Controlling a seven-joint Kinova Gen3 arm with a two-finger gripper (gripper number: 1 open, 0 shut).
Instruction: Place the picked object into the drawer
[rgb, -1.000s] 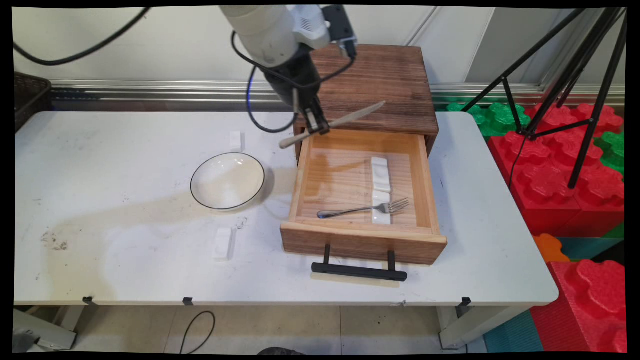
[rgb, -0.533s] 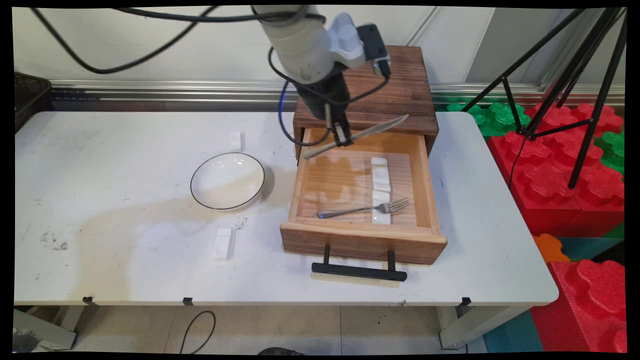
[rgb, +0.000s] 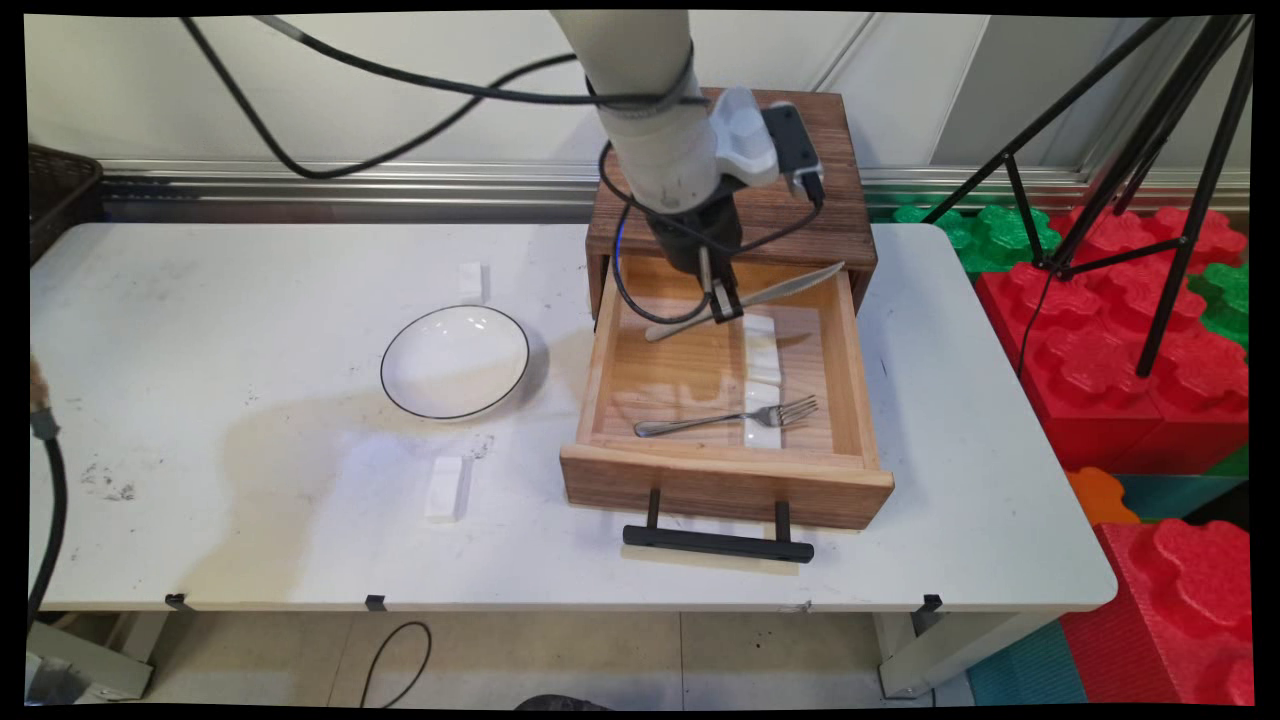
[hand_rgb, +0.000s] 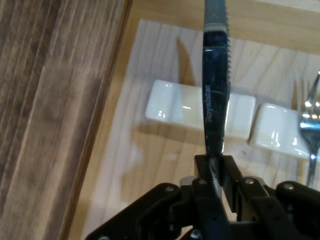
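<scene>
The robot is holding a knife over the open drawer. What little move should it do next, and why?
Probably lower it a bit. The gripper is shut on the knife, which hangs above the drawer, its blade over the white rest nearest the cabinet. The fork already lies with its tines on the other rest, so easing straight down would likely lay the blade on the free one.

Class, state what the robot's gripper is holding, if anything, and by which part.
The black gripper holds a silver table knife, clamped near its middle, where handle meets blade.
</scene>
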